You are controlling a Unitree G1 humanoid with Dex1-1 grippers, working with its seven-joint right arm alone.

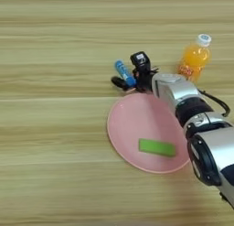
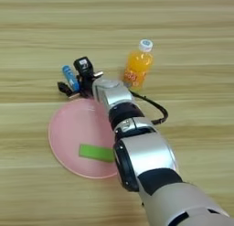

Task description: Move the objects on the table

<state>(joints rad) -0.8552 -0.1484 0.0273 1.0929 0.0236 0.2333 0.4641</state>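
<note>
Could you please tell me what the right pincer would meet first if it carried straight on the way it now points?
The right pincer points toward the table's far left, with its black fingers on either side of the blue stick. It would most likely meet that stick first; beyond it only bare table shows.

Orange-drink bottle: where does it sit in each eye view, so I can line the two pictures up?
Left eye view: orange-drink bottle stands upright at upper right, beyond the silver forearm.
Right eye view: it stands above centre, slightly right, just beyond the forearm.
Shared landmark: the pink plate, carrying the green block, lies nearer the camera and to the bottle's left in both.
</note>
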